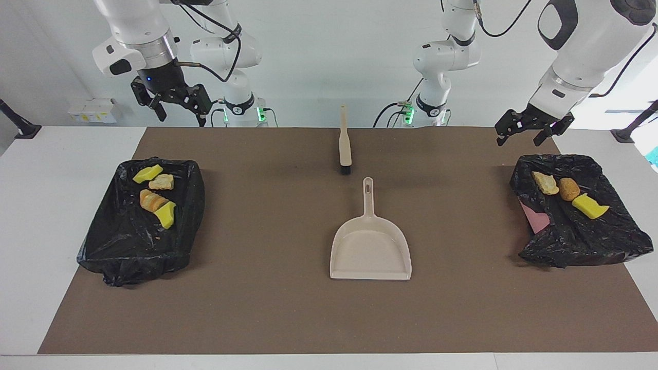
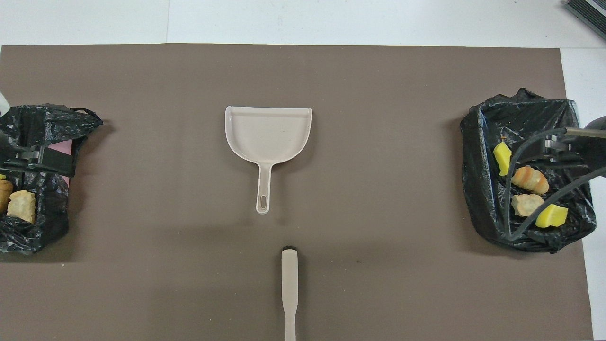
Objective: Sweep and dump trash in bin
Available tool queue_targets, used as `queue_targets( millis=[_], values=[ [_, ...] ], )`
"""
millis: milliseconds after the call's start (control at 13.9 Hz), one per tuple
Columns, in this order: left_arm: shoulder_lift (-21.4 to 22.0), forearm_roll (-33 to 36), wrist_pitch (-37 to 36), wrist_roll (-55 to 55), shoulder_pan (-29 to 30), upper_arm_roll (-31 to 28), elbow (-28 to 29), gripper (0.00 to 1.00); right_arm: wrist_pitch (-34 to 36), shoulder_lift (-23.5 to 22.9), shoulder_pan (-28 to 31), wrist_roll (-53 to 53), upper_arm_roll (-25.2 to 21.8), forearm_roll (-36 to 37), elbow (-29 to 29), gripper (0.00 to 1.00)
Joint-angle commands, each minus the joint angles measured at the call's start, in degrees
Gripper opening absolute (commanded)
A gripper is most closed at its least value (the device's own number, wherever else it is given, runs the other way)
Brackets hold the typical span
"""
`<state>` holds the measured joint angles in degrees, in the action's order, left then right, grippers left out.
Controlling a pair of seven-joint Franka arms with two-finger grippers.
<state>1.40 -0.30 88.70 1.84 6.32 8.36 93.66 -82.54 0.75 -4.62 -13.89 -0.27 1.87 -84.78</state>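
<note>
Hanging open and empty, left gripper [image 1: 528,134] is over the bin [image 1: 611,241] at its end; right gripper [image 1: 175,109] open too, raised by the other bin [image 1: 118,246]. Trash [image 1: 154,201]: yellow sponge bits and tan bread lumps, lying in both bins. No readable writing.

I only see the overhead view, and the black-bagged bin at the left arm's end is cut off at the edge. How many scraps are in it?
Observer: Three: a tan bread-like lump, a round orange-brown lump and a yellow sponge piece, all inside the black-bagged bin.
Operator: Is the dark claw over it touching anything?
Observer: No. The left gripper hangs open in the air over the bin, holding nothing.
Operator: And the other claw?
Observer: The right gripper is raised too, open and empty.
</note>
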Motion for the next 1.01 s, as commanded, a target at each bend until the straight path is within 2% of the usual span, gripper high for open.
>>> queue_targets(
  millis=[0,504,648,792,936],
  values=[
    [0.4,0.6,-0.9,0.5,0.3,0.0,-0.5,1.00,0.5,-0.1,0.6,1.6,0.4,0.4,0.6,1.00],
    [0.2,1.4,-1.0,0.6,-3.5,-0.6,-0.3,1.00,0.5,-0.1,0.6,1.6,0.4,0.4,0.6,1.00],
    [0.2,1.8,-0.5,0.7,-4.9,-2.6,-0.3,1.00,0.5,-0.1,0.6,1.6,0.4,0.4,0.6,1.00],
    [0.1,1.9,0.0,0.5,-9.3,-7.1,-0.2,1.00,0.5,-0.1,0.6,1.6,0.4,0.4,0.6,1.00],
    [0.4,1.9,0.0,0.5,-9.8,-7.5,-0.4,1.00,0.5,-0.1,0.6,1.6,0.4,0.4,0.6,1.00]
  ],
)
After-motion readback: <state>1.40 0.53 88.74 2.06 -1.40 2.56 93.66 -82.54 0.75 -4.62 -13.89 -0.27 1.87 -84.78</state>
